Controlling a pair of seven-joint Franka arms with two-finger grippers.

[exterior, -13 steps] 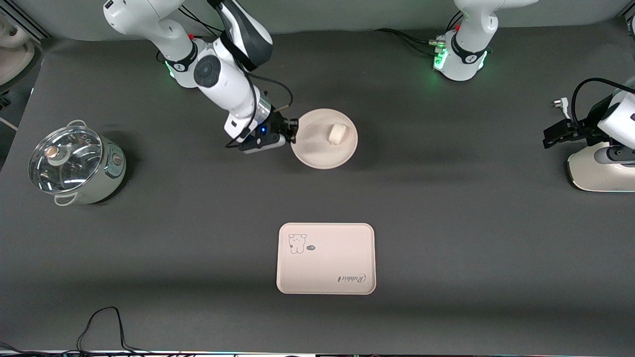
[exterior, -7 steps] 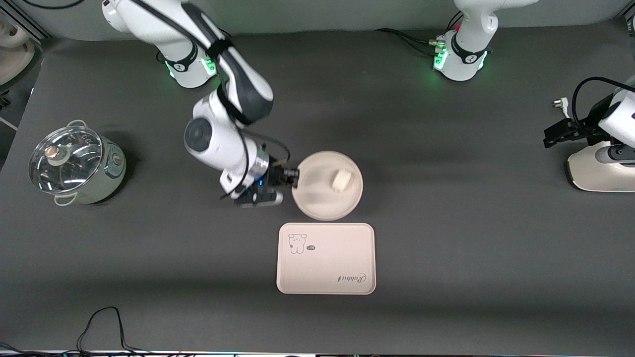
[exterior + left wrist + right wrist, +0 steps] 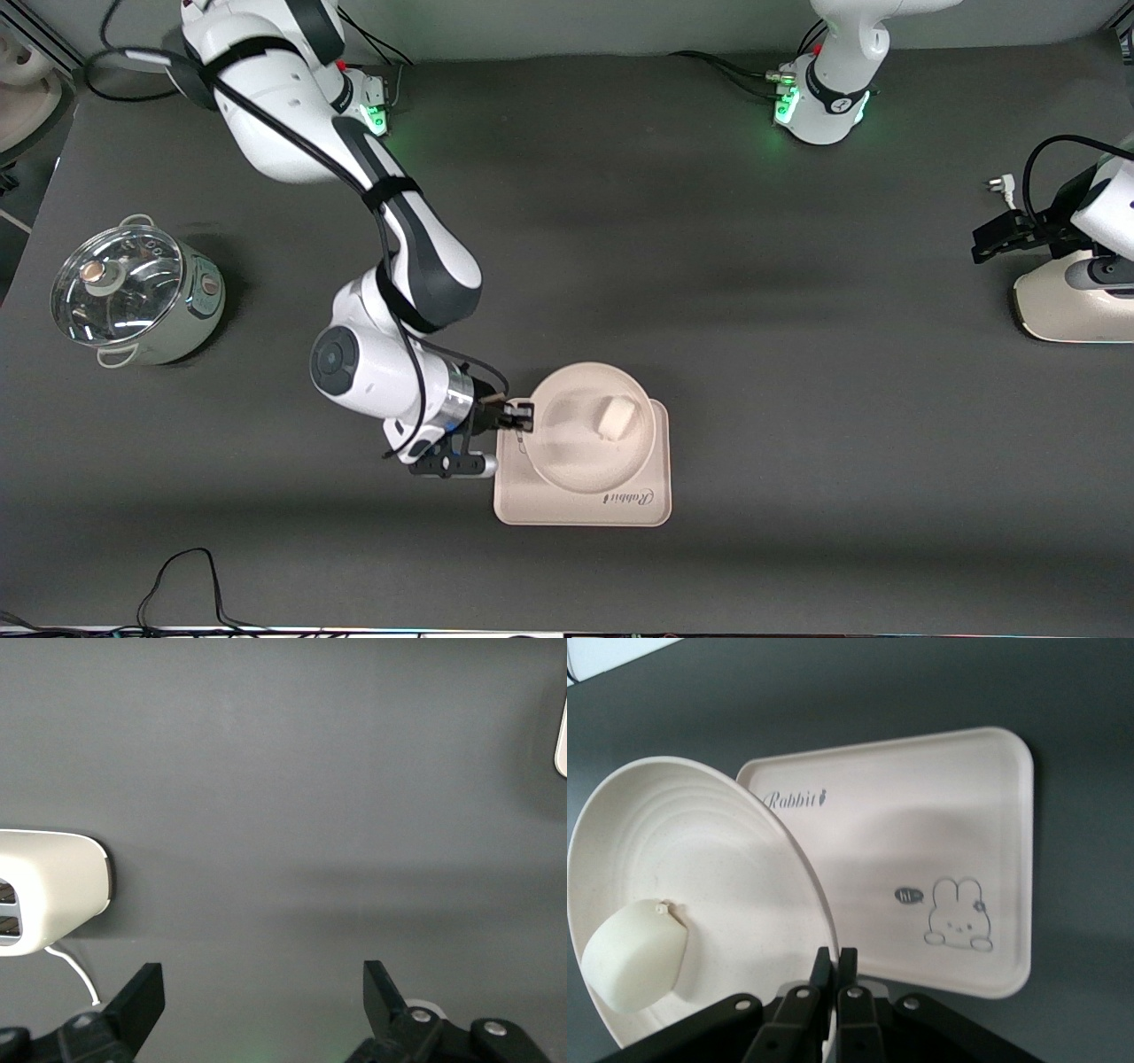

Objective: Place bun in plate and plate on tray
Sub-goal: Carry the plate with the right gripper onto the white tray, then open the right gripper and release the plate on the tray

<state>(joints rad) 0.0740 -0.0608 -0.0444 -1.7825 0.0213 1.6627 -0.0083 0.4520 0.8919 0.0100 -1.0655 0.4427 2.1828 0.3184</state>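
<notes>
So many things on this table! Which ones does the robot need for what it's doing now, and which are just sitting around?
In use:
- bun, lying in the plate
- plate, held over the tray
- tray
- right tool, shut on the plate's rim

Just lying about:
- lidded pot, at the right arm's end
- white appliance, at the left arm's end
- left tool, open, waiting

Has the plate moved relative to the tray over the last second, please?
Yes. The plate, gripped by the right hand, has come nearer the front camera and is now over the tray.
</notes>
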